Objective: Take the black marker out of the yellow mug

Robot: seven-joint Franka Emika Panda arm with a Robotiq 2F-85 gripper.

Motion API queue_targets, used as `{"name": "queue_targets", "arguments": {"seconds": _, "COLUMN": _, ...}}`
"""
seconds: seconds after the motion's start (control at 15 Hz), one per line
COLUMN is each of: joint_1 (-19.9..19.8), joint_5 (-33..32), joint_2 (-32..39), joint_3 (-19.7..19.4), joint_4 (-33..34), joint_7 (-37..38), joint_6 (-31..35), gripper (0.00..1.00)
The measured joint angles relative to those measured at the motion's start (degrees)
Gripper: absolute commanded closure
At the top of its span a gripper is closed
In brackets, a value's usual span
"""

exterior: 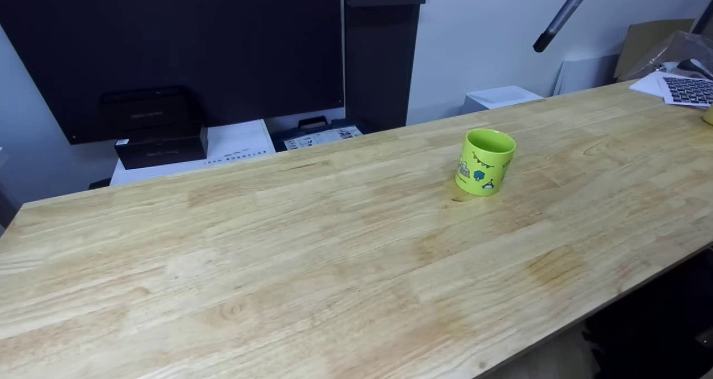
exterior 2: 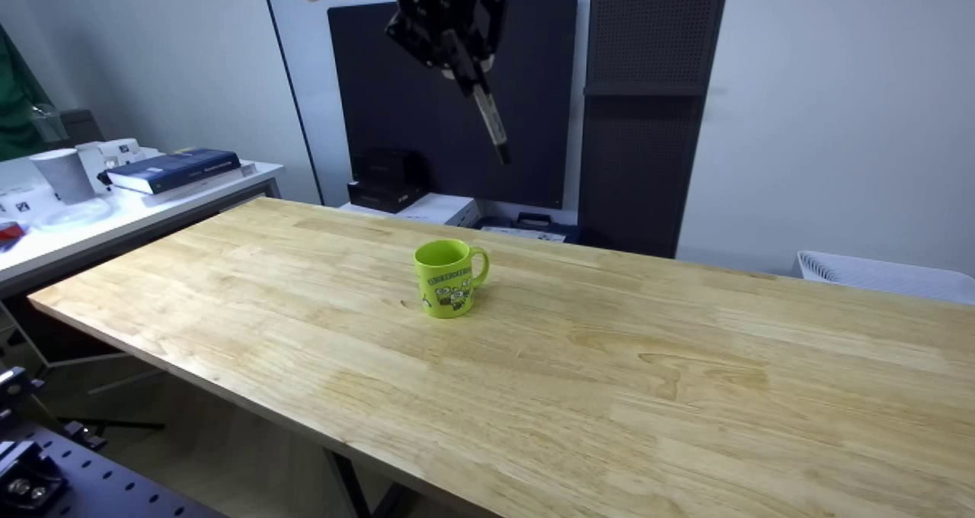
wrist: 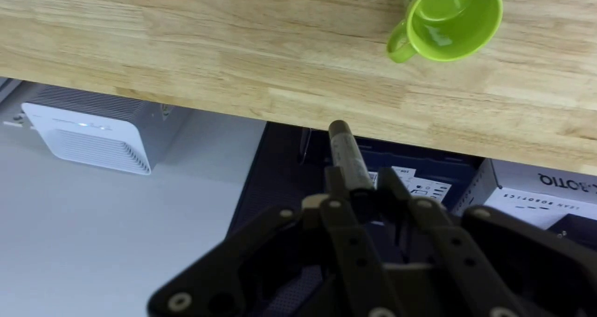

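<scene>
The black marker (wrist: 349, 156), with dark ends and a pale grey printed barrel, is between the fingers of my gripper (wrist: 361, 182). My gripper is shut on one end of it. The marker tilts downward and shows in both exterior views (exterior: 567, 14) (exterior 2: 491, 118), high above the table. The yellow-green mug (exterior 2: 438, 293) stands upright on the table, apart from the marker. The mug (exterior: 483, 164) has cartoon prints, and its handle shows in the wrist view (wrist: 447, 23), where its inside looks empty. In an exterior view my gripper (exterior 2: 468, 76) is above and behind the mug.
The wooden table (exterior 2: 609, 388) has its back edge below the marker in the wrist view. Behind it are a white box (exterior: 239, 136), a dark case (exterior: 315, 131) and a white appliance (wrist: 93, 135). A keyboard-patterned sheet (exterior: 690, 91) lies at the table's far end.
</scene>
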Motion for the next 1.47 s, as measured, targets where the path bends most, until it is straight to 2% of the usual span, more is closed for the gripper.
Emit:
{"name": "queue_targets", "arguments": {"seconds": 0.2, "joint_1": -0.86, "joint_5": 1.17, "joint_2": 3.17, "joint_3": -2.04, "joint_4": -0.81, "joint_7": -2.62, "joint_6": 5.87, "gripper": 0.94}}
{"name": "queue_targets", "arguments": {"seconds": 0.47, "joint_1": 1.11, "joint_5": 9.46, "joint_2": 9.83, "joint_3": -3.45, "joint_4": -1.17, "joint_7": -9.35, "joint_6": 10.63, "gripper": 0.94}}
{"name": "queue_targets", "arguments": {"seconds": 0.53, "joint_1": 1.63, "joint_5": 12.13, "joint_2": 11.17, "joint_3": -3.16, "joint_4": -1.15, "joint_7": -11.03, "joint_6": 10.76, "gripper": 0.78}}
{"name": "queue_targets", "arguments": {"seconds": 0.73, "joint_1": 2.01, "joint_5": 17.22, "joint_2": 13.22, "joint_3": -1.51, "joint_4": -0.98, "joint_7": -14.39, "joint_6": 10.67, "gripper": 0.78}}
{"name": "queue_targets", "arguments": {"seconds": 0.8, "joint_1": 2.01, "joint_5": 17.35, "joint_2": 13.33, "joint_3": -1.38, "joint_4": -0.92, "joint_7": -14.42, "joint_6": 10.66, "gripper": 0.94}}
{"name": "queue_targets", "arguments": {"seconds": 1.13, "joint_1": 1.99, "joint_5": 16.53, "joint_2": 13.77, "joint_3": -1.41, "joint_4": -1.26, "joint_7": -14.6, "joint_6": 12.79, "gripper": 0.94}}
{"name": "queue_targets", "arguments": {"seconds": 1.47, "joint_1": 1.66, "joint_5": 16.95, "joint_2": 16.05, "joint_3": 0.82, "joint_4": -1.6, "joint_7": -15.82, "joint_6": 17.14, "gripper": 0.94}}
